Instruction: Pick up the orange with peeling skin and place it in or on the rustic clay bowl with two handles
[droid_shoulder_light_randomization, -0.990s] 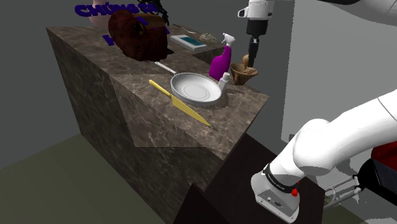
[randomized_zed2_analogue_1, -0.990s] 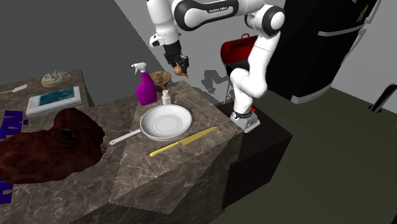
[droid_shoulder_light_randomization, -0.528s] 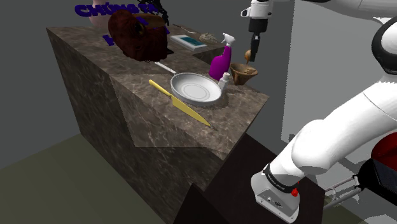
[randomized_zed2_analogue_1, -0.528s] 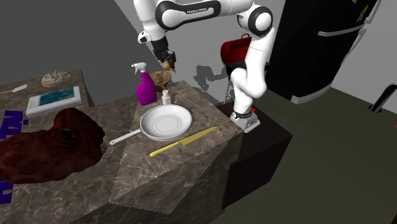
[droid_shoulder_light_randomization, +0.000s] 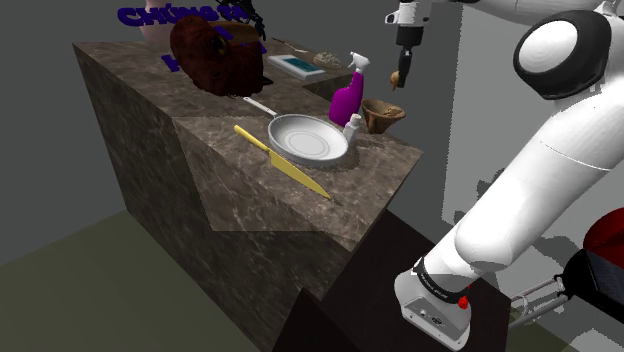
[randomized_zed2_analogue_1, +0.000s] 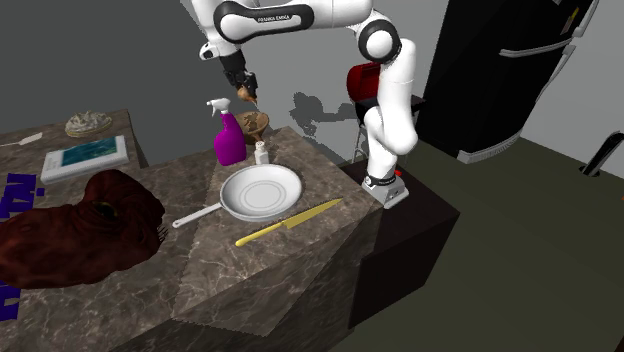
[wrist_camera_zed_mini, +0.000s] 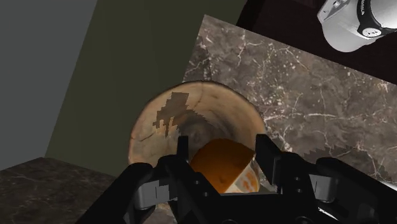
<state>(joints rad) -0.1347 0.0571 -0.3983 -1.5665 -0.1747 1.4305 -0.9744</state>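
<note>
Presently clamped on the orange (wrist_camera_zed_mini: 219, 164) between both fingers of the claw (wrist_camera_zed_mini: 221, 150); hanging well above the bowl (droid_shoulder_light_randomization: 383, 113), roughly over its hollow by the wrist view; not yet lowered. Likely fault: letting go from up here, with a bounce off the rim and a roll over the counter (droid_shoulder_light_randomization: 300, 190) edge close by; also brushing the spray bottle (droid_shoulder_light_randomization: 346, 100) just beside the bowl on descent.

**Orange held above the clay bowl**

Orange (wrist_camera_zed_mini: 220, 169): bright orange with pale peeling skin low down, clasped between the black fingers of the gripper (wrist_camera_zed_mini: 221, 147) and raised above the bowl, apart from it. Bowl (wrist_camera_zed_mini: 154, 119): round, tan-brown, upright on the marbled counter (wrist_camera_zed_mini: 305, 95).
</note>
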